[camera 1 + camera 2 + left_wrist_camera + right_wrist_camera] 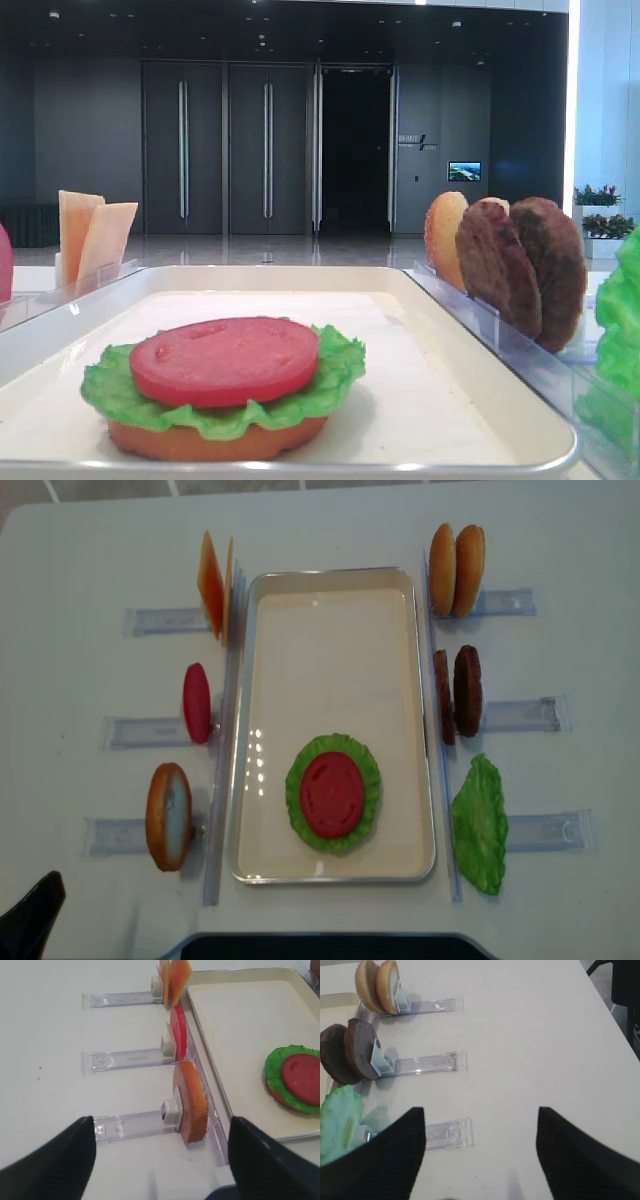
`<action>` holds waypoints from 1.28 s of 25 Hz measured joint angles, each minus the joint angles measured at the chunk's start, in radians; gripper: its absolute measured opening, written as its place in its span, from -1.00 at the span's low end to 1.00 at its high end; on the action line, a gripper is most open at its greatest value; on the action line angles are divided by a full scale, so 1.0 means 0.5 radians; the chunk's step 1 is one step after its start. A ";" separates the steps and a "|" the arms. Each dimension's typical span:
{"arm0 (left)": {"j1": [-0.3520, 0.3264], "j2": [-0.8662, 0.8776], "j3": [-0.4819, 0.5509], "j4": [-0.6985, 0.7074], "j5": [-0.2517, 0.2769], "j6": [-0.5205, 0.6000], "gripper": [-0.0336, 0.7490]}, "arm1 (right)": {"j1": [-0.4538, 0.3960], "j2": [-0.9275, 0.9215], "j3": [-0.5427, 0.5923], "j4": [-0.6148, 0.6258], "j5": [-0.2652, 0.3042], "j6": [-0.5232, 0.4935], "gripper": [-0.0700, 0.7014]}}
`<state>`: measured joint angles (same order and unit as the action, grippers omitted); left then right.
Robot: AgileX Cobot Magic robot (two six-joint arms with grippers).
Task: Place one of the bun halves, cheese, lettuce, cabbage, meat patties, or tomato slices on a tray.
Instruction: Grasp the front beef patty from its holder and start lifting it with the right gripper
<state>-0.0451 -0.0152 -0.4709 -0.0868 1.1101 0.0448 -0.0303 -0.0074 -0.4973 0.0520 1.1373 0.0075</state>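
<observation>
Your tray sits mid-table, and on its near half there's a stack going: a bun half at the bottom, lettuce over it, a tomato slice on top. To your right, two meat patties stand on edge in a clear rack, with two more bun halves behind them and a loose green leaf nearer you. To your left stand the cheese, a red slice and one bun half. Your left gripper hangs with its jaws spread wide, empty, facing that bun. Your right gripper is spread too, holding nothing, over bare table beside the leaf's rack.
</observation>
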 joint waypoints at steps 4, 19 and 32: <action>0.000 0.000 0.000 0.000 0.000 0.000 0.69 | 0.000 0.000 0.000 0.000 0.000 0.000 0.43; 0.000 0.000 0.000 0.000 0.000 0.000 0.69 | 0.000 0.000 0.000 0.000 0.000 0.000 0.43; 0.000 0.000 0.000 0.000 0.000 0.000 0.69 | 0.000 0.000 0.000 0.000 0.000 0.000 0.43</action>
<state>-0.0451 -0.0152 -0.4709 -0.0868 1.1101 0.0448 -0.0303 -0.0074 -0.4973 0.0520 1.1373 0.0075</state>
